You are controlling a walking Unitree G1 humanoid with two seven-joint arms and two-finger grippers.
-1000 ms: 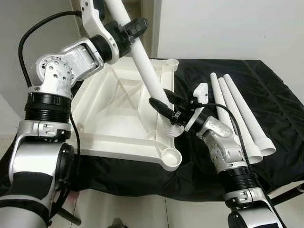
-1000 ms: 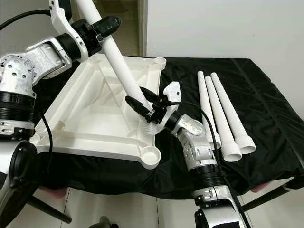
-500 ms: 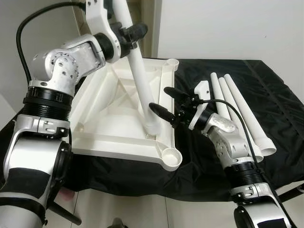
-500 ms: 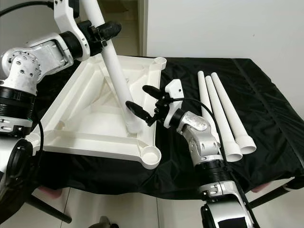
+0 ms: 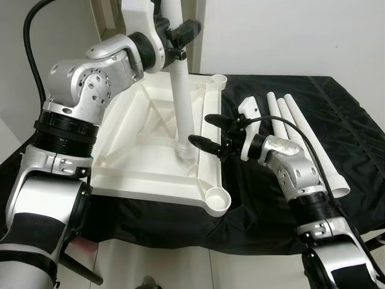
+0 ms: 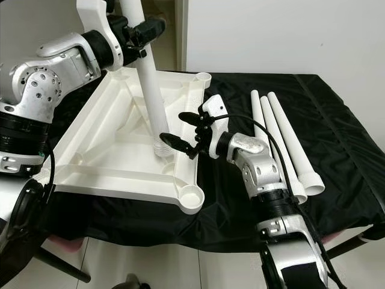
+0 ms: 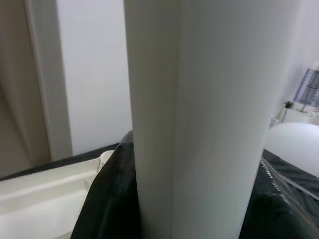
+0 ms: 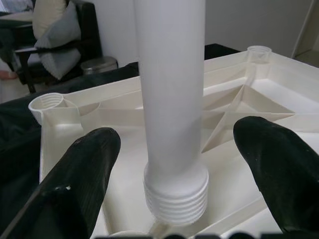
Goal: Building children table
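Upright white leg [image 5: 182,96] above tabletop [image 5: 138,150]

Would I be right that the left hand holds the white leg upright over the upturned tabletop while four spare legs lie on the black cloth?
Not quite: three spare legs lie on the black cloth, not four, as the right eye view shows. The left hand does hold the white leg upright over the upturned tabletop.

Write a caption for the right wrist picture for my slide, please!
Open right gripper with two black fingers flanks an upright white plastic table leg, its threaded end hanging above the upturned white plastic tabletop.
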